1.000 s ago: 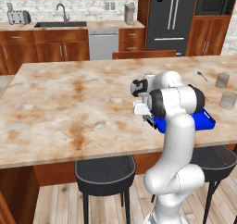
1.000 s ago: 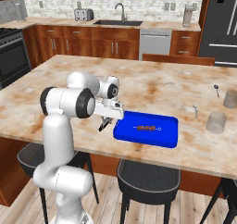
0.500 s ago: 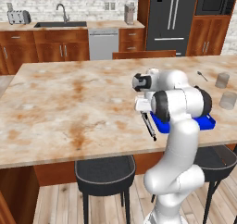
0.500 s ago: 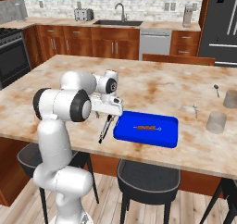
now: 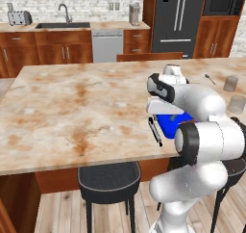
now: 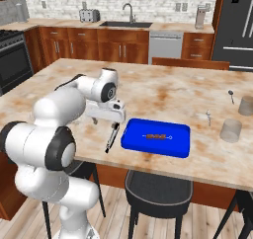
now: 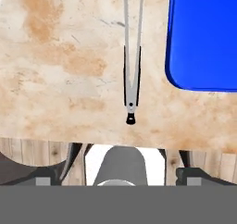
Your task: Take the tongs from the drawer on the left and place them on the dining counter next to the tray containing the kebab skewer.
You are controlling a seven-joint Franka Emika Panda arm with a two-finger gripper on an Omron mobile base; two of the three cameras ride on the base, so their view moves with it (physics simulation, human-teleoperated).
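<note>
white arm bent forward, hand pointing straight down, gripper (image 6: 109,120) with its 2 fingers spread wide apart.

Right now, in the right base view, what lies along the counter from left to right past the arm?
Tongs → tray holding the skewer → small utensil → near cup.

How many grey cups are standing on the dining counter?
2. One grey cup stands right of the blue tray, toward the near edge of the dining counter. The other cup is farther back at the picture's right edge. More may be out of frame.
</note>
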